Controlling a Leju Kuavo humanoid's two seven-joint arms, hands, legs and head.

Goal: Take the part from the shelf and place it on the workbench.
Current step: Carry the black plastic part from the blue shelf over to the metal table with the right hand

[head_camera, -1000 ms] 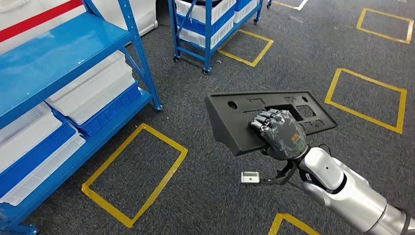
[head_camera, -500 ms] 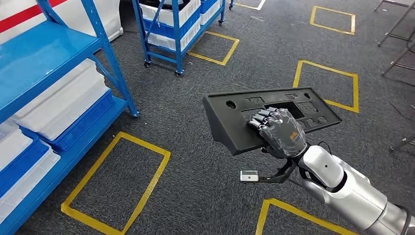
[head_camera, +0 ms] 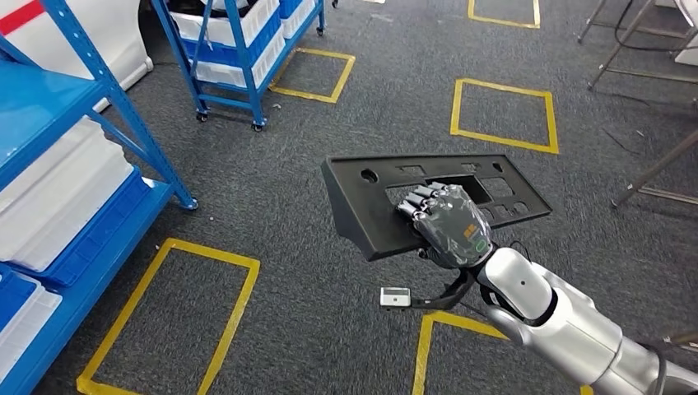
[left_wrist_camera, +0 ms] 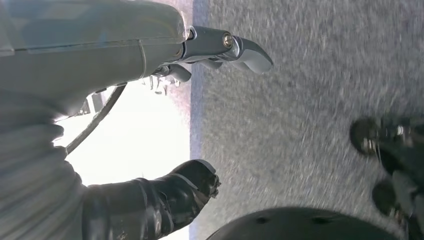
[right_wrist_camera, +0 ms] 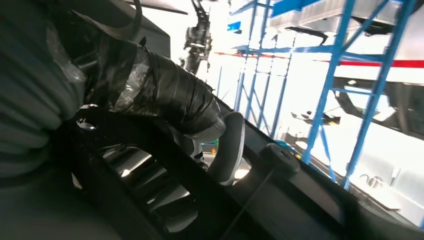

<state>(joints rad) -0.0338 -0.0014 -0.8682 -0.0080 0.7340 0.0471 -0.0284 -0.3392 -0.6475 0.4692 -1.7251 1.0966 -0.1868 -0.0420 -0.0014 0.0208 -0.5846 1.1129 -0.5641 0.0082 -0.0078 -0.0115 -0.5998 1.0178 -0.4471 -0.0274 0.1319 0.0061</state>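
Right hand (head_camera: 449, 226) grips flat black plastic panel with cutouts (head_camera: 387, 206) at its near edge; looks stiff, light, wide, likely tips if jolted.

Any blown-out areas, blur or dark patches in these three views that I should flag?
Head view: evenly lit and sharp; the black part and right hand read clearly. Left wrist view: a blown-out white patch beside the left hand, carpet soft and smeared. Right wrist view: bright background washes out behind the blue racks; the foreground is very dark.
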